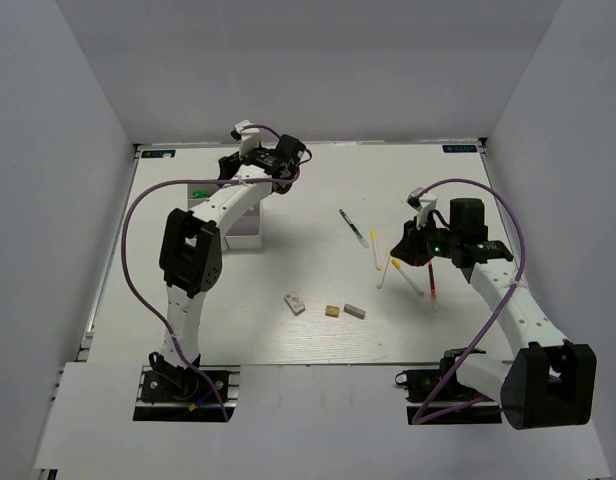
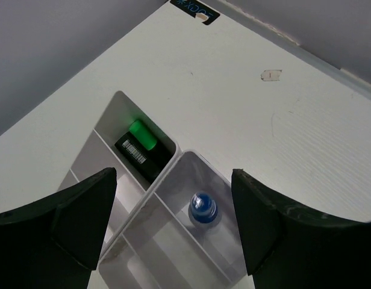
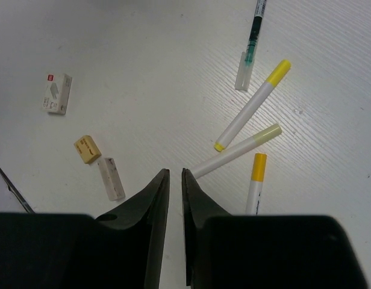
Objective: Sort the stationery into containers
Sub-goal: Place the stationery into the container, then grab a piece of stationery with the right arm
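Observation:
My left gripper (image 1: 280,172) (image 2: 173,180) is open and empty, hovering over the white compartment tray (image 1: 243,232) (image 2: 116,102). One compartment holds the black-green highlighter (image 2: 140,147). The one beside it holds the clear blue bottle (image 2: 203,209). My right gripper (image 1: 398,250) (image 3: 173,171) is shut on nothing, well above the table beside three white yellow-tipped sticks (image 3: 252,105) (image 1: 386,272). A red pen (image 1: 429,287) lies just near of it, hidden in the right wrist view. White (image 3: 56,93), tan (image 3: 88,149) and grey (image 3: 111,179) erasers lie to its left.
A green-black pen with a clear cap (image 3: 253,36) (image 1: 353,228) lies beyond the sticks. The erasers (image 1: 332,311) sit in a row near the table's front middle. The left arm's links cover much of the tray in the top view. Walls enclose the table.

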Robot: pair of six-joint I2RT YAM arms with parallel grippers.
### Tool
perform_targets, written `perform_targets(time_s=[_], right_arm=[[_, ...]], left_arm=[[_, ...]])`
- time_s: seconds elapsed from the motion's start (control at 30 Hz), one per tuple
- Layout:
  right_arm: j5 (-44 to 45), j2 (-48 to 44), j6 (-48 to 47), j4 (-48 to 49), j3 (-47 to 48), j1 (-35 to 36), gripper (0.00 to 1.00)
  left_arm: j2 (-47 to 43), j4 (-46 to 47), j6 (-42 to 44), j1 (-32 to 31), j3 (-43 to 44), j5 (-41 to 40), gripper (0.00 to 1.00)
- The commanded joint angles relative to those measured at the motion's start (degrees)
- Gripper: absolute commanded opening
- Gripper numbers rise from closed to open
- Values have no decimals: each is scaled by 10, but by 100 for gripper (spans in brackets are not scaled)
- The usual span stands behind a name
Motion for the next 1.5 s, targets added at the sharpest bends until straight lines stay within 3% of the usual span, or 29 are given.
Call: perform_targets(time_s=[0.0,0.17,0.27,0.3,0.33,0.43,0.57,0.67,0.8,1.1,1.47], right_arm=[[-14,5,-8,2,-6,-1,20],[26,31,-16,7,4,1,25],[53,80,-31,-7,31,7,33],[57,92,-34,-12,57,12,36],[70,104,-39,-20,68,16,50],[98,176,-46,-31,123,36,61],[149,266,-61,-39,211,75,75],[173,329,-59,-63,298,107,77],[192,447,-58,-92,396,141,77],[273,546,-58,-51,464,185,71],[267,602,-58,-45,486,190,69]], left_arm=[[-71,-34,-53,-13,0,18,87],[-141,-39,-31,-26,7,73,87],[-188,-28,21,-32,-26,173,93],[-209,-9,52,-32,-47,243,99],[-258,2,69,-32,-95,278,100],[-346,71,114,-32,-222,419,100],[-511,108,126,-32,-361,594,100],[-572,83,101,-32,-442,643,100],[-676,44,70,-32,-529,652,100],[-819,-15,-34,-32,-644,704,98],[-861,-27,-82,-32,-696,721,98]])
